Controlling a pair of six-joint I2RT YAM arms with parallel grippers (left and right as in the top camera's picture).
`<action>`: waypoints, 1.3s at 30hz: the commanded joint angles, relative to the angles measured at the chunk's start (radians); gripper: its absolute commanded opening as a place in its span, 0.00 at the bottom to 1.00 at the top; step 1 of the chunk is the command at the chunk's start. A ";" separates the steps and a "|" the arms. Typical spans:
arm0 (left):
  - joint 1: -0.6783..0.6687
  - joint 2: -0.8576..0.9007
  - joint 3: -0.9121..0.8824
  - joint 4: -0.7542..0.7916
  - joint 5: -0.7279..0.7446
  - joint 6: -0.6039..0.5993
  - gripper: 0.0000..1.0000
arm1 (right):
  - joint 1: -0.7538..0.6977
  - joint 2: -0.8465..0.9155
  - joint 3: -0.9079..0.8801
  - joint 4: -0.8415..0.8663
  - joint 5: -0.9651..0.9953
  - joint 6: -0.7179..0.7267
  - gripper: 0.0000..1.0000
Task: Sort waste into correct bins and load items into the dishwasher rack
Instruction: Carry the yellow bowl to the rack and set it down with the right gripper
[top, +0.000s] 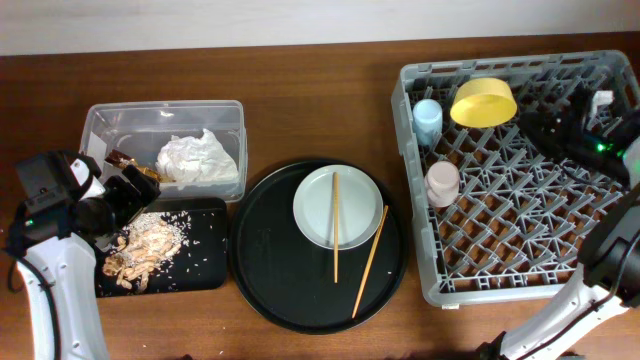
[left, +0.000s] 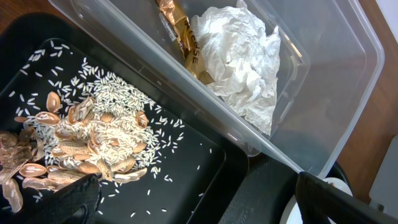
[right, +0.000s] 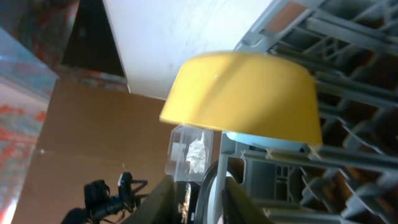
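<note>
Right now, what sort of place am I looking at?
Probably a tabletop dish-clearing station: a grey dishwasher rack holding a yellow bowl, a clear tub with a crumpled napkin, and a black tray of food scraps, on a wooden table.

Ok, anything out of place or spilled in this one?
Nothing looks spilled. The yellow bowl sits tilted at the back of the rack, and one chopstick lies slanted from the edge of the plate onto the round tray.
</note>
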 joint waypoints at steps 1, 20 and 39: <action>0.006 -0.010 0.001 0.001 0.000 -0.010 0.99 | -0.034 0.009 0.008 -0.015 0.003 0.013 0.31; 0.006 -0.010 0.001 0.001 0.000 -0.010 0.99 | 0.619 -0.478 0.129 -0.348 1.040 0.171 0.42; 0.006 -0.010 0.001 0.001 0.000 -0.010 0.99 | 1.294 -0.477 -0.402 -0.076 1.420 1.122 0.16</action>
